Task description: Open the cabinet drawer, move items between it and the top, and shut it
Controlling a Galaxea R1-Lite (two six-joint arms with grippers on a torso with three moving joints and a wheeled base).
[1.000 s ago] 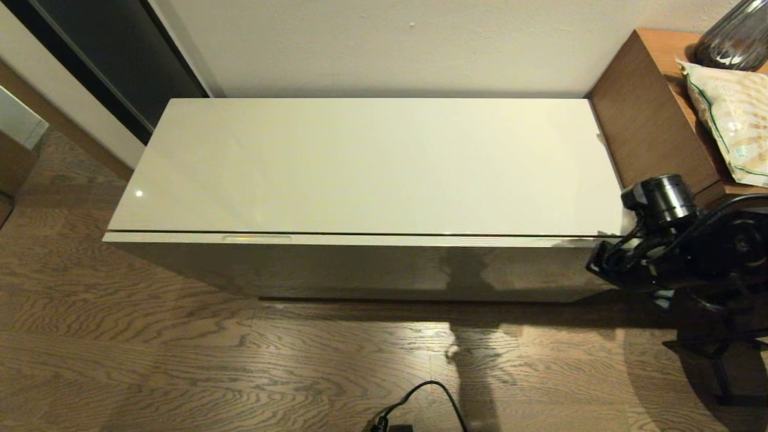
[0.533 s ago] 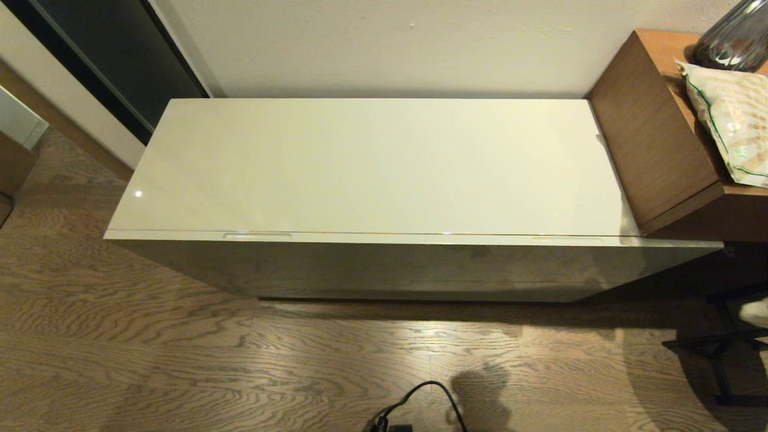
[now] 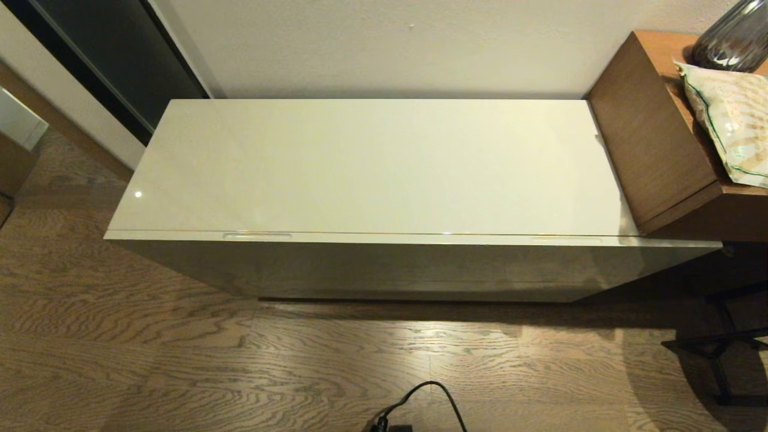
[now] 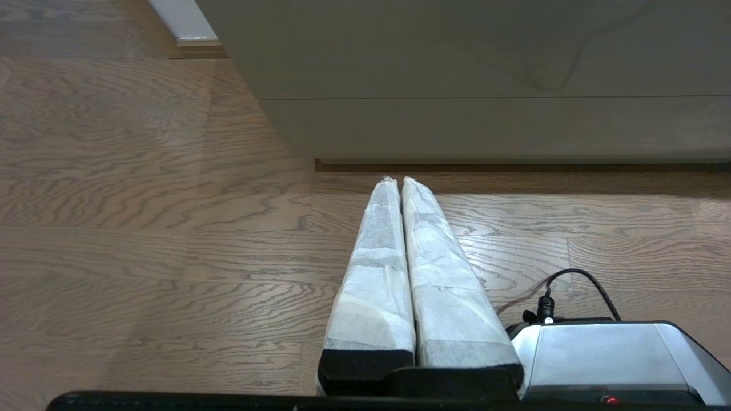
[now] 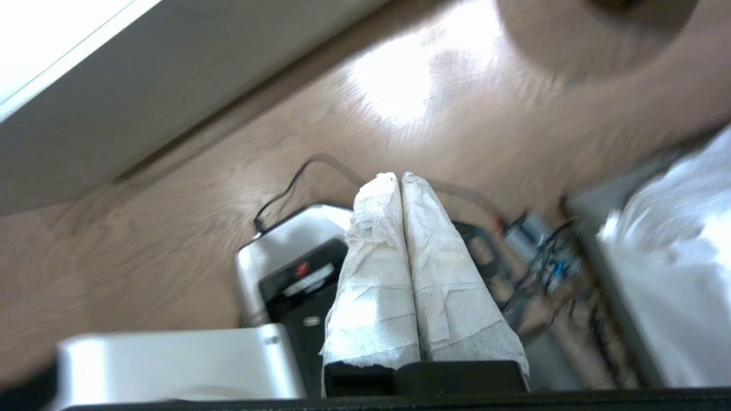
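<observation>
The glossy cream-white top (image 3: 372, 165) is bare. Under its front edge the cabinet drawer (image 3: 384, 264) sits closed, its two slot notches showing along the rim. The tissue pack, slippers and black ring are out of view. Neither arm appears in the head view. My left gripper (image 4: 398, 180) is shut and empty, low over the wooden floor and pointing at the cabinet's lower front (image 4: 491, 123). My right gripper (image 5: 398, 176) is shut and empty too, held above the robot's grey base (image 5: 285, 251) and away from the cabinet (image 5: 143, 108).
A taller brown wooden table (image 3: 657, 150) abuts the cabinet's right end, carrying a green-trimmed patterned bag (image 3: 729, 120) and a dark glass vase (image 3: 729, 39). A black cable (image 3: 420, 402) lies on the floor in front. A black stand (image 3: 720, 348) is at the right.
One second ago the right arm reached to the cabinet's right front corner; it has since pulled back out of the head view. The thin gap along the cabinet drawer's front edge has closed.
</observation>
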